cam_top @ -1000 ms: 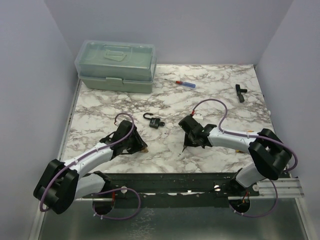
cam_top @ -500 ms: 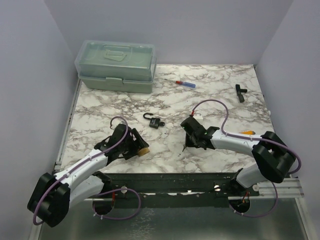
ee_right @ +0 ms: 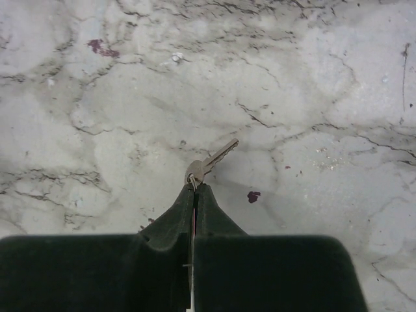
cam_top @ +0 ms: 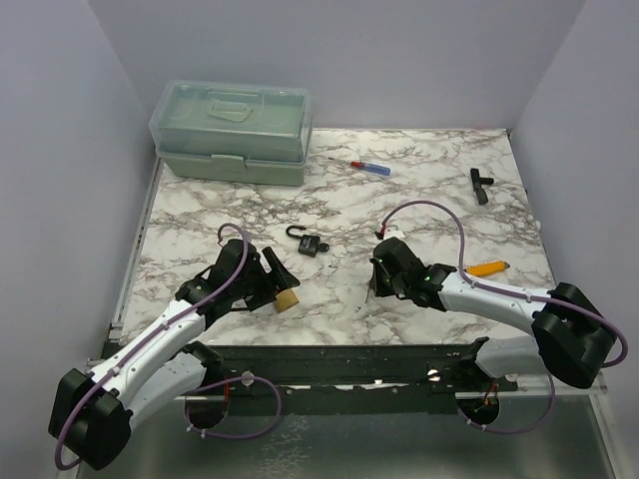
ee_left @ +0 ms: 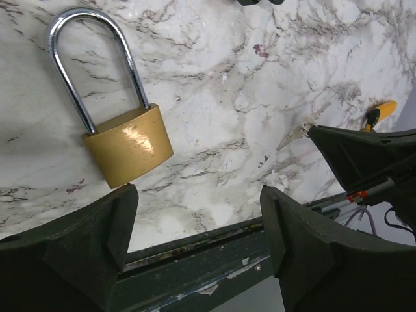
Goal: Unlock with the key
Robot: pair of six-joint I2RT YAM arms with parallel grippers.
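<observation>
A brass padlock (ee_left: pixel 129 144) with a steel shackle lies flat on the marble table (ee_left: pixel 260 78), just ahead of my left gripper (ee_left: pixel 198 214). That gripper is open, with nothing between its fingers and the lock off its left finger. From above, the padlock (cam_top: pixel 288 299) sits near the table's front edge beside the left gripper (cam_top: pixel 272 281). My right gripper (ee_right: pixel 195 190) is shut on a small silver key (ee_right: pixel 213 161), pinched at its ring end, the blade pointing away over the table. Seen from above, the right gripper (cam_top: pixel 378 287) hangs low at centre front.
A small black padlock (cam_top: pixel 310 242) lies mid-table. A green toolbox (cam_top: pixel 232 130) stands at the back left, a red-and-blue screwdriver (cam_top: pixel 365 167) and a black T-shaped piece (cam_top: pixel 481 184) at the back. An orange-handled tool (cam_top: pixel 487 267) lies by the right arm.
My left gripper has opened and drawn back, leaving the brass padlock on the table. The right arm has shifted slightly with the key still pinched.
</observation>
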